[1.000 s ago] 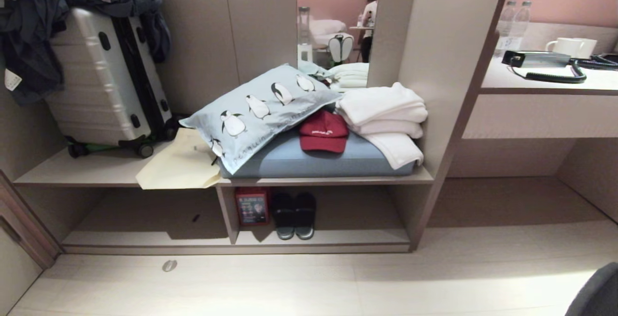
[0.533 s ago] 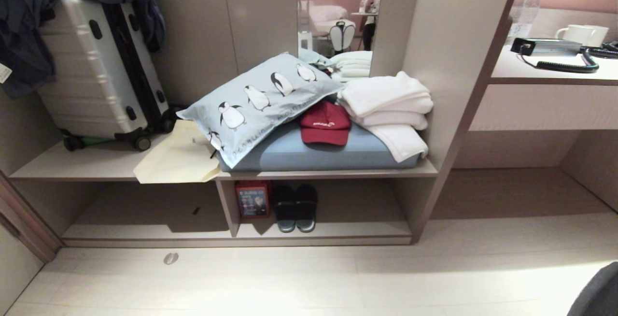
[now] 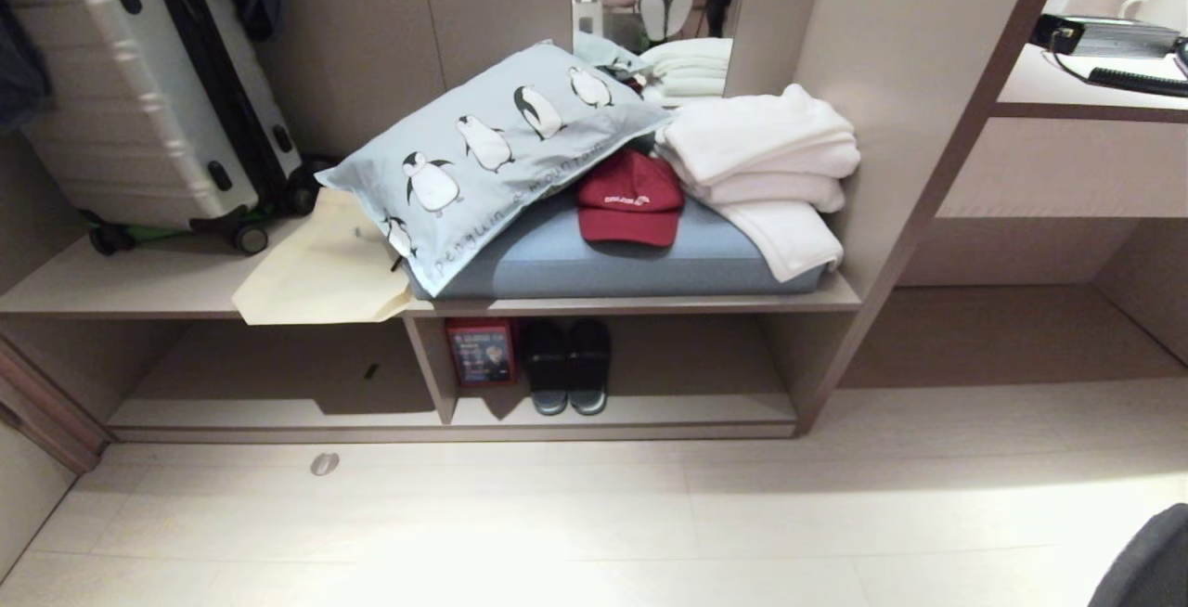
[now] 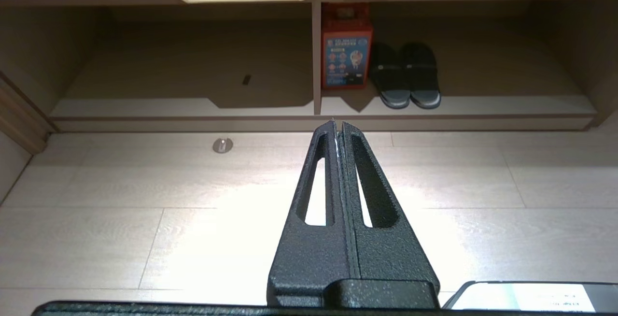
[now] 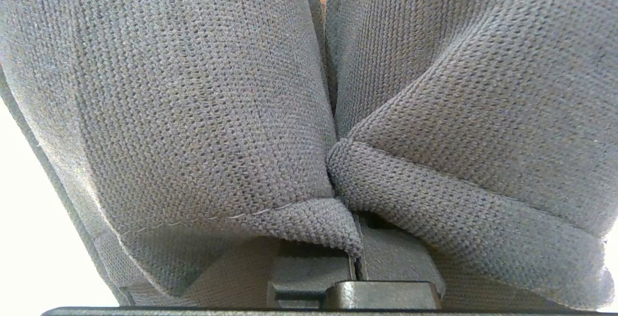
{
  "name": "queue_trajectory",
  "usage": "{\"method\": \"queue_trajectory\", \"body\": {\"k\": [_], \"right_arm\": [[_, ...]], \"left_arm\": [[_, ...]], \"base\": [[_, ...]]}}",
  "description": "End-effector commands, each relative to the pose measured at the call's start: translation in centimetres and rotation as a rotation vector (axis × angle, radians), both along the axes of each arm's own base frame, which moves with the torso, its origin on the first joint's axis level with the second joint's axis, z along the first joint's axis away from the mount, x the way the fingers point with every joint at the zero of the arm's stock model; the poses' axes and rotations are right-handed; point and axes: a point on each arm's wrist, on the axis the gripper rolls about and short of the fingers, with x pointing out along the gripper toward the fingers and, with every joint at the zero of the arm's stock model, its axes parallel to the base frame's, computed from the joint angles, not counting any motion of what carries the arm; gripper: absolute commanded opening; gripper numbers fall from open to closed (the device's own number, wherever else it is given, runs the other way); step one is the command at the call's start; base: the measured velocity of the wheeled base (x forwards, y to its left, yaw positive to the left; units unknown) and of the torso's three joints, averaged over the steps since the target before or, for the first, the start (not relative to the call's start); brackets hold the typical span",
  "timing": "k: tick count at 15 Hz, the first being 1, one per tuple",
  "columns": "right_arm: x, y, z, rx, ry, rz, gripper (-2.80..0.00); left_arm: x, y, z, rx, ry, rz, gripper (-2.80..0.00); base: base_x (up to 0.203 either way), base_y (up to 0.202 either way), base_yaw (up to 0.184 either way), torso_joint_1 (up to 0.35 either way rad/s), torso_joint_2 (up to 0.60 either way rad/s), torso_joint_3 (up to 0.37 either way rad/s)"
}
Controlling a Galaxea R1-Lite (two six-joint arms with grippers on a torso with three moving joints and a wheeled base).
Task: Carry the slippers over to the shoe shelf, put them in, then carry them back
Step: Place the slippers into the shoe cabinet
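We hold the slippers (image 5: pixel 309 113) pinched together in our right gripper (image 5: pixel 355 258), their grey knit filling its wrist view, while our left gripper (image 4: pixel 339 127) hangs shut and empty over the pale floor. The shoe shelf (image 4: pixel 434 106) lies straight ahead of it and low, its free bay just beyond the black pair (image 4: pixel 404 77) beside the red box (image 4: pixel 345 48). By our judgement the right arm must carry them forward, toes first.

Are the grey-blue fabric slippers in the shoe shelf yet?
Not yet: grey-blue fabric slippers fill the right wrist view, pinched in the right end effector.
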Motion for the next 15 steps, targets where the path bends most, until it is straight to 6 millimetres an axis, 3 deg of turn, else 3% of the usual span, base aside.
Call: {"method": "queue_trajectory", "body": {"k": [1,15], "right_arm": [[-0.01,0.00,0.00,0.000,-0.002,0.000,-2.80],[-0.01,0.00,0.00,0.000,-0.002,0.000,-2.80]], "left_arm": [[0.02,0.00,-0.04,-0.001,0.003,0.000,-2.80],[0.02,0.00,-0.04,-0.003,0.003,0.000,-2.80]], "base": [[0.000,0.000,0.000,0.003,0.00,-0.196],[0.000,0.000,0.000,0.004,0.00,-0.195]]}}
